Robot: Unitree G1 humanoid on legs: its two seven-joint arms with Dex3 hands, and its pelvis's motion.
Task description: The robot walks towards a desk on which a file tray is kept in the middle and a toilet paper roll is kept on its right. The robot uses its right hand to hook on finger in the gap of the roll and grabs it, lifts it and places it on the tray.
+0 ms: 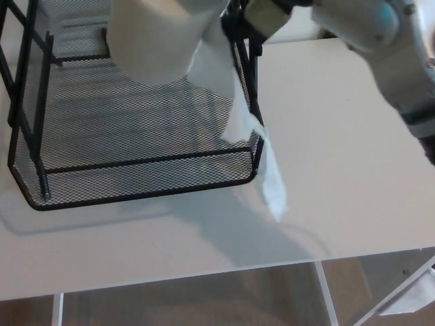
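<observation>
1. The toilet paper roll [153,41] is at the top of the frame, a bit left of the middle. It looks big and blurry.
2. The roll is over the back part of the file tray [109,129]. I cannot tell if it sits on the mesh or hangs just above it.
3. The tray is black wire mesh with thin black bars. It fills the upper left and middle of the frame.
4. A loose strip of paper [268,170] hangs down from the roll's right side. It goes over the tray's right front corner (the one near the middle of the frame), and its end hangs above the desk [340,170].
5. The right hand [234,26] is a small black shape at the top edge, right beside the roll. Most of it is hidden, so I cannot tell if it is open, closed or holding the roll.
6. The right arm [380,34] is white and grey. It comes in from the upper right corner.
7. The desk is pale, and its right half is bare.
</observation>
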